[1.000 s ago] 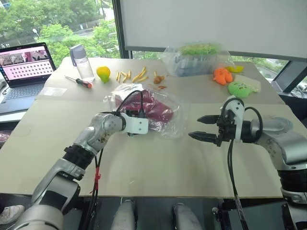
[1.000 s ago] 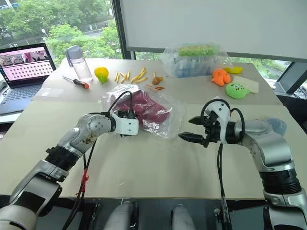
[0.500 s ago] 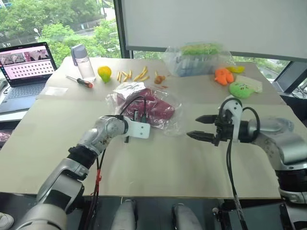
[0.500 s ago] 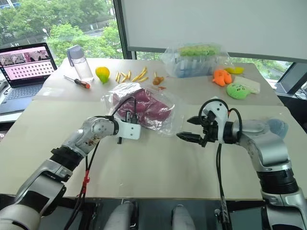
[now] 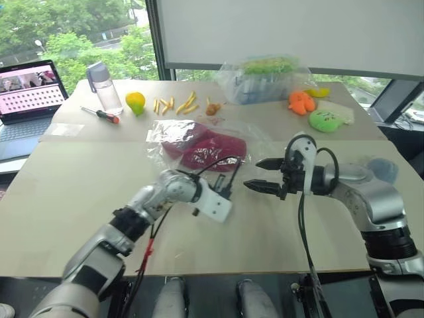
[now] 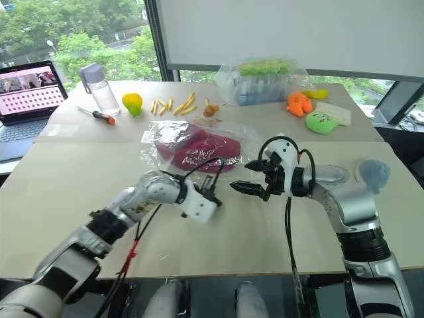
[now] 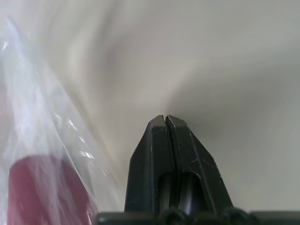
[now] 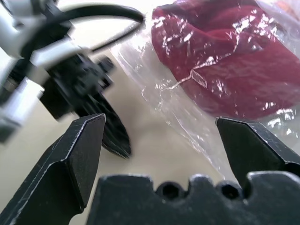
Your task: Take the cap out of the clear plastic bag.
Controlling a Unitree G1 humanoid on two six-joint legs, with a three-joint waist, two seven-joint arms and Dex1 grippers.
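The maroon cap (image 5: pixel 207 151) lies inside the clear plastic bag (image 5: pixel 173 132) in the middle of the table (image 5: pixel 73 185). Just in front of the bag's near edge is my left gripper (image 5: pixel 227 190), shut and pointing down at the table. In the left wrist view its fingertips (image 7: pixel 159 123) are pressed together with nothing visible between them, and the bag (image 7: pixel 42 140) lies beside them. My right gripper (image 5: pixel 252 175) hovers open to the right of the bag, fingers aimed at its near right corner. The right wrist view shows the cap (image 8: pixel 225 65) under the glossy plastic ahead.
At the table's far side lie a laptop (image 5: pixel 26 99), a water bottle (image 5: pixel 101 83), a screwdriver (image 5: pixel 99 114), a yellow-green fruit (image 5: pixel 135 101), fries (image 5: pixel 175 105), a bulgy clear bag (image 5: pixel 265 78), an orange toy (image 5: pixel 301 101) and a green toy (image 5: pixel 328 120). A grey-blue pad (image 6: pixel 374 173) sits at the right.
My left gripper has shut and drawn back from the bag toward me and to the right, tilting down. The right gripper has edged left toward the bag. The camera has shifted.
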